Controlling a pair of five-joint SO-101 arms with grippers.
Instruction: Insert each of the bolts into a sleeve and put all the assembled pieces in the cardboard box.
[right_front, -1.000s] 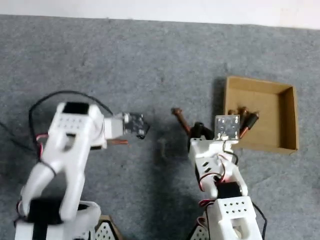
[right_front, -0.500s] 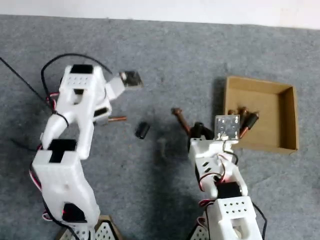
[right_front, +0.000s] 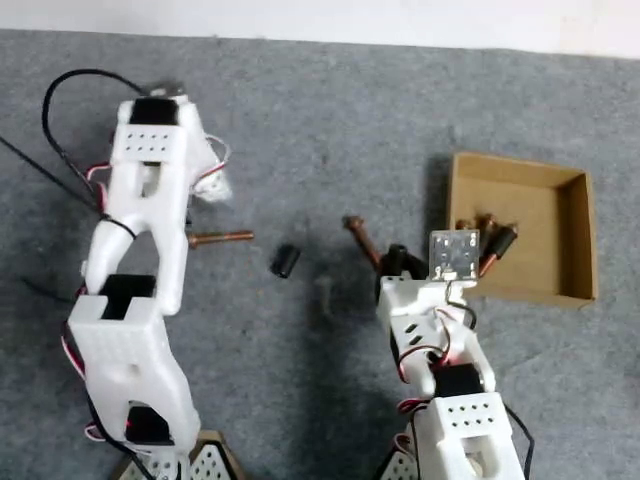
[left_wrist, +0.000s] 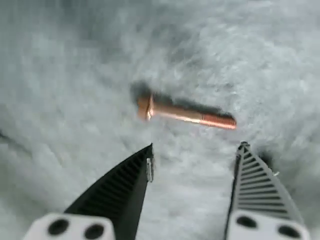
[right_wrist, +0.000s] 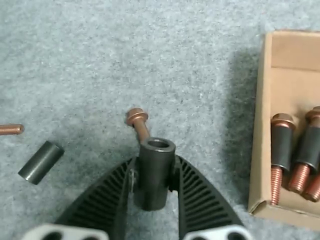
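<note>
The grey mat runs to a pale strip along its far edge, and the broad stretch between the arms and that edge is bare. At the left, the left arm reaches out over the mat toward the far side. The left gripper hangs above the mat with its jaws wide apart and nothing between them. A copper bolt lies flat just beyond the fingertips, crosswise to the gap and apart from both. From above, that same bolt pokes out beside the arm's forearm, with free mat on its right. Next comes a loose sleeve, dark and lying on its side, near the bolt's tip but not touching it, with open mat all round. Farther right a second bolt lies aslant, head away from the right arm, its shank running behind the right gripper. That gripper is clamped on a gripped sleeve whose open bore faces the wrist camera; whether bolt and sleeve touch I cannot tell. At the far right sits the cardboard box, near the gripper, holding assembled pieces against its near wall.
</note>
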